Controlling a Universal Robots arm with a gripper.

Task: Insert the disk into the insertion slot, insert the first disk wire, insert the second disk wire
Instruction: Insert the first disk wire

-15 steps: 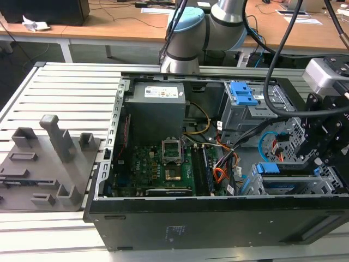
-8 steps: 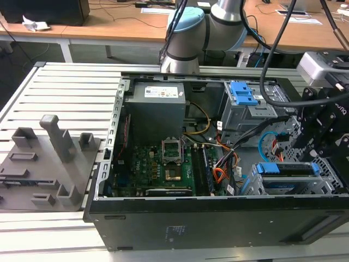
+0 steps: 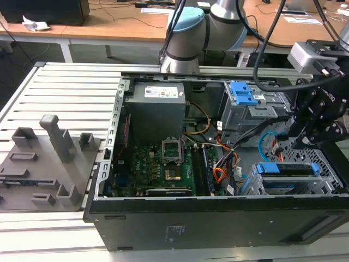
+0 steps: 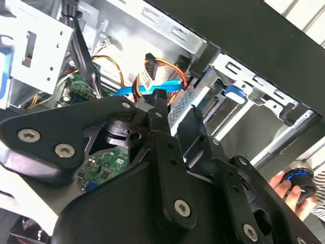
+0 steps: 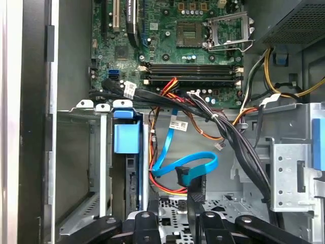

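Observation:
The disk [image 3: 286,170], in its blue carrier [image 5: 126,137], sits inside the insertion slot [image 3: 329,168], a low perforated grey cage at the exterior view's right. The second disk wire [image 5: 198,161] curls in a light-blue loop beside the cage, and its dark plug [image 5: 182,176] hangs free. It also shows as a blue loop [image 3: 266,143] in the exterior view. The first disk wire [image 4: 151,63], a dark plug on red, orange and yellow leads, lies loose just beyond it. My gripper [image 5: 171,206] hovers over the loop, open, with nothing between its fingers; one fingertip [image 4: 158,97] nearly touches the second disk wire [image 4: 152,87].
A taller grey bay with a blue latch [image 3: 244,94] stands behind the cage. Black cable bundles [image 5: 223,127] cross between the motherboard [image 3: 174,164] and the cage. The case wall [image 3: 218,218] runs along the front. A hand [image 4: 284,184] holds a small object outside the case.

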